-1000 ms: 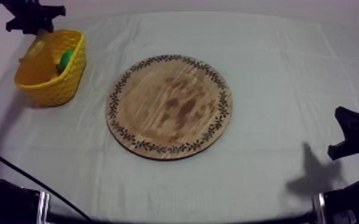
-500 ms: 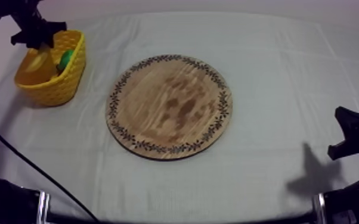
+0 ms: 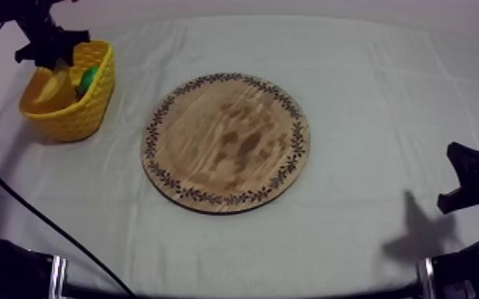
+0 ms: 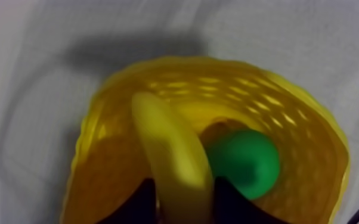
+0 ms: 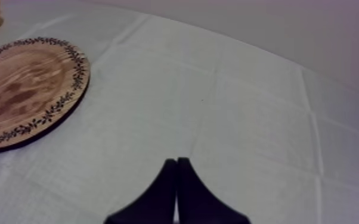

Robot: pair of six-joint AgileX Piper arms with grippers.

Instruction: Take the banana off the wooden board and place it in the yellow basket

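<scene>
The banana is inside the yellow basket, and my left gripper is opening around it, a black finger at each side. In the top view my left gripper is over the basket at the far left, with the banana down in it beside a green fruit. The round wooden board lies bare at the middle. My right gripper is shut on nothing, low over the cloth to the right of the board.
The green fruit lies in the basket right beside the banana. My right arm rests at the table's right edge. Open cloth lies between the board and the right arm.
My left gripper has lowered the banana from above the basket's rim down into the basket. The right arm has not moved.
</scene>
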